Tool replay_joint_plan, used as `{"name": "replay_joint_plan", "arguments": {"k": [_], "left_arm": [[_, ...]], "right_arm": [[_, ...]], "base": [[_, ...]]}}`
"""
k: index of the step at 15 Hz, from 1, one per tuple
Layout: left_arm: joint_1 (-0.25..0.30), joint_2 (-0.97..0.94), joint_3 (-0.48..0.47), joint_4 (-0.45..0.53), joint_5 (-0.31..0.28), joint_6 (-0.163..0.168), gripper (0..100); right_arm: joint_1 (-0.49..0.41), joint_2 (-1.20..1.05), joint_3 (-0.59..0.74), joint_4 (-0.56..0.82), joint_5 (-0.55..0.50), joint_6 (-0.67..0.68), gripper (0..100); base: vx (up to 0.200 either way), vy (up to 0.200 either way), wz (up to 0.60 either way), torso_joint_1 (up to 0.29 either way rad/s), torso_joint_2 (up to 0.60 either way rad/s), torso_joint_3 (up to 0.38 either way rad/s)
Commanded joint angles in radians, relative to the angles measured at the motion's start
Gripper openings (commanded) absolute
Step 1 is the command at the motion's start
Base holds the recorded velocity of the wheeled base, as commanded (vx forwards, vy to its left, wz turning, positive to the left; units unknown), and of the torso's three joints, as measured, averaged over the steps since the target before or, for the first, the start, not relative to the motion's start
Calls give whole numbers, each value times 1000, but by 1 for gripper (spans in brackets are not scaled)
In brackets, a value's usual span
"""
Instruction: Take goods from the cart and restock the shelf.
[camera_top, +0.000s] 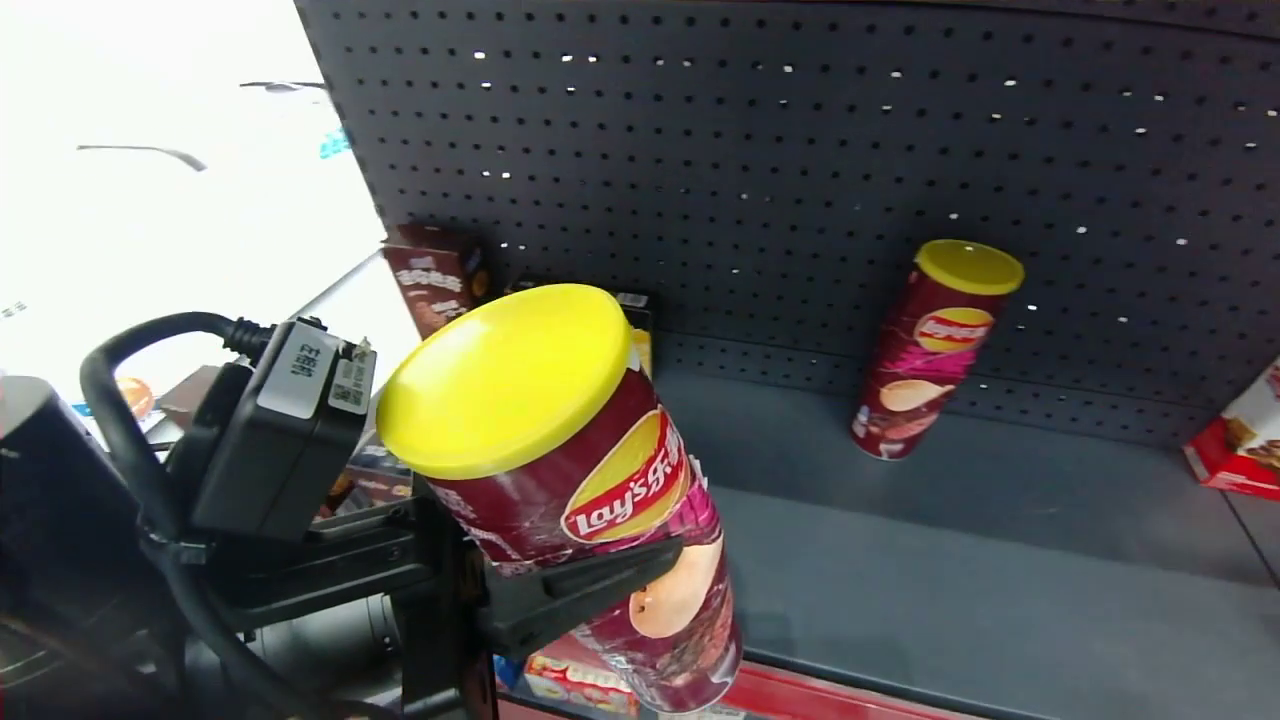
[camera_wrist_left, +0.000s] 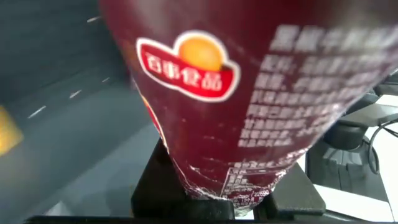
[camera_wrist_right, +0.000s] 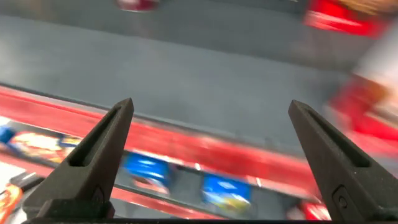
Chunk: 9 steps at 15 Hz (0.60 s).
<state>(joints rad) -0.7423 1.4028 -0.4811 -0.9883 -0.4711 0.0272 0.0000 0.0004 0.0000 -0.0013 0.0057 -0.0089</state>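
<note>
While the left gripper (camera_top: 600, 578) clamps the chip can (camera_top: 590, 470) mid-body in the head view, the can's long axis tilts, lid at 11 o'clock and base at 5; the bare shelf (camera_top: 1000, 560) lies at 3 o'clock. Left wrist view: can wall fills the jaws. Right wrist view: right gripper (camera_wrist_right: 208, 155) spread wide, empty, facing the shelf edge.

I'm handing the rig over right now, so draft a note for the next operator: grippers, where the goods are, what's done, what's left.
Left gripper: shut on a chip can, tilted, at the shelf's front edge.
Right gripper: open, empty, near the shelf front.
Done: a second can stands at the shelf's back.
Left: set the chip can on the shelf, probably beside the second can.
</note>
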Motion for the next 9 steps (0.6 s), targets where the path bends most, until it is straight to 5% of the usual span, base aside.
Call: {"name": "replay_joint_plan", "arguments": {"k": [1, 9], "left_arm": [[0, -1, 1, -1, 0, 0, 0], [14, -5, 19, -3, 0, 0, 0]], "right_arm": [[0, 0, 0, 0, 0, 0, 100], [0, 0, 0, 0, -1, 3, 100]], "base": [[0, 0, -600, -2, 7, 12], [0, 0, -75, 0, 0, 0]]}}
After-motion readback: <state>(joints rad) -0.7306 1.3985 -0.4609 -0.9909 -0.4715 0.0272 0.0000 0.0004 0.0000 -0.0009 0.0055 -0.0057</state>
